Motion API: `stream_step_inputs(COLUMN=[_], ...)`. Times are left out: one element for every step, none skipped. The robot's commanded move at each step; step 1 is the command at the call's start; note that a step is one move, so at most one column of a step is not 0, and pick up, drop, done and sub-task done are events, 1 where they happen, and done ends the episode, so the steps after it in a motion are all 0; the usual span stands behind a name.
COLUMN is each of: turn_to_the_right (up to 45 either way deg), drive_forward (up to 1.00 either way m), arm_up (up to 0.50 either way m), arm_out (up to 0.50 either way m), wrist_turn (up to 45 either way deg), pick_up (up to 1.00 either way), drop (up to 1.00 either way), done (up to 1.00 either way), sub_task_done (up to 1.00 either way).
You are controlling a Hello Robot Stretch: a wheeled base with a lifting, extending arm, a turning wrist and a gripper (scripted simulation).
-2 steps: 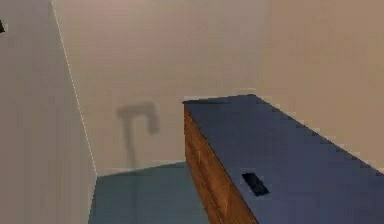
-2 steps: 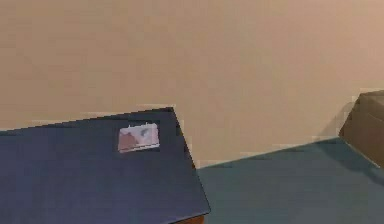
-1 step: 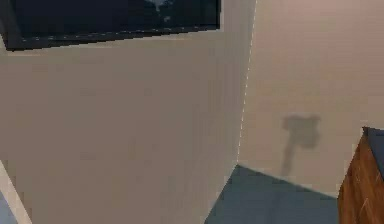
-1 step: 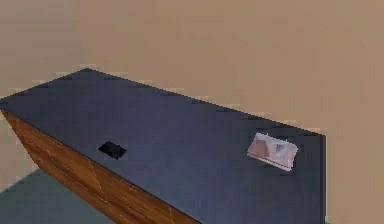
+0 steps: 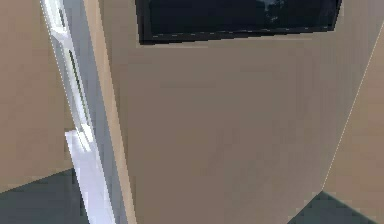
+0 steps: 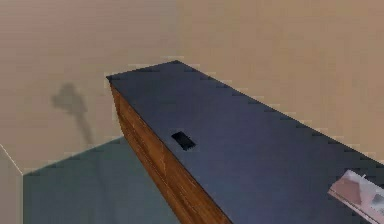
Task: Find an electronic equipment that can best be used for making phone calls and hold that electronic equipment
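small black blob (image 6: 182,140) on dark-topped cabinet (image 6: 255,125), pale item (image 6: 362,188) cut off at edge, gripper state unclear

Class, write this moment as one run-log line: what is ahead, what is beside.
ahead: wall, white door, dark panel | side: dark-topped counter | on it: small black flat thing, possibly the phone; pale thing
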Motion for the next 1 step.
stream_step_inputs(turn_to_the_right=[0.0], drive_forward=[0.00], arm_up=[0.50], arm_out=[0.00], wrist_turn=[0.0], pick_up=[0.00], drop=[0.00], done=[0.00], sub_task_done=[0.00])
